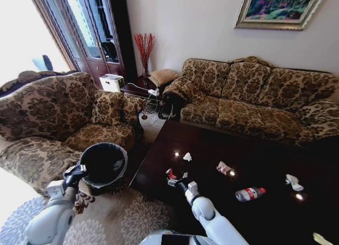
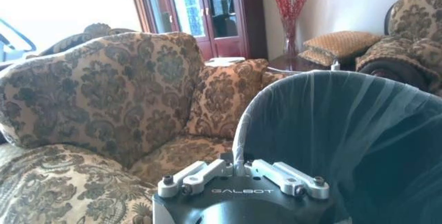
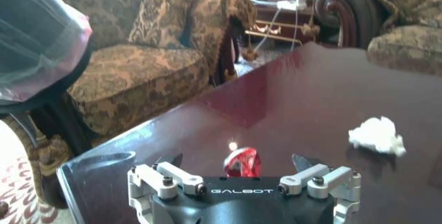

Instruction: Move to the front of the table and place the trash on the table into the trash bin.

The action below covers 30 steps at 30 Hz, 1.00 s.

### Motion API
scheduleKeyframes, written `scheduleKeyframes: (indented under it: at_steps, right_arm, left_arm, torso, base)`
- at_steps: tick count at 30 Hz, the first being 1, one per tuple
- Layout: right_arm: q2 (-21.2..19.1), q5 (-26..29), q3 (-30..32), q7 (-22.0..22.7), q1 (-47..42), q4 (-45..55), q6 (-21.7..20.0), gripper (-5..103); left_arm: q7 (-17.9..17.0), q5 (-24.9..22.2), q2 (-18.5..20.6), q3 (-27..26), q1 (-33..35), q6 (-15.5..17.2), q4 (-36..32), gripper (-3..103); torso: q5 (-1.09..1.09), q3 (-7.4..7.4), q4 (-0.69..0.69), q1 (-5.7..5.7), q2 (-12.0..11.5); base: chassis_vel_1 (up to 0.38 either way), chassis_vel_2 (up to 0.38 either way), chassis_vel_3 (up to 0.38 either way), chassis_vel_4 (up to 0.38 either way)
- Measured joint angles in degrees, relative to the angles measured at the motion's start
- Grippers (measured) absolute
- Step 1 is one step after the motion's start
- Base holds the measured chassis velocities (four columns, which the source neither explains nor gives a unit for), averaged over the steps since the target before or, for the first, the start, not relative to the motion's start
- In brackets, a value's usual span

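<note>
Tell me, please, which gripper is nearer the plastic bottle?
Right. The right gripper sits over the crushed can, left of the plastic bottle; the left gripper holds the trash bin's rim.

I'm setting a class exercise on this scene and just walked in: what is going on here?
A two-armed robot is clearing litter off a dark wooden table. Its left gripper is clamped on the rim of a dark trash bin with a clear liner, holding it beside the table's corner. Its right gripper is open around a crushed red can near the table's edge. A paper wad, a wrapper and a plastic bottle lie on the tabletop.
</note>
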Motion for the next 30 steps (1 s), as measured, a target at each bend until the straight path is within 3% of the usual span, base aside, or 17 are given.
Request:
scheduleKeyframes:
  at_steps: [17, 30]
  right_arm:
    - [1.16, 2.81, -3.43, 4.01, 1.62, -3.01, -2.59, 100]
    - [3.12, 2.47, -4.37, 2.70, 5.34, -9.27, -1.79, 100]
  left_arm:
    - [1.21, -0.99, 0.12, -0.14, 0.83, -0.63, -2.85, 2]
    - [1.27, -0.57, -0.34, 0.00, 1.03, -0.37, -4.94, 2]
  torso:
    - [0.01, 0.00, 0.02, 0.00, 0.00]
    - [0.01, 0.00, 0.01, 0.00, 0.00]
  base:
    - [0.000, 0.000, 0.000, 0.000]
    - [0.000, 0.000, 0.000, 0.000]
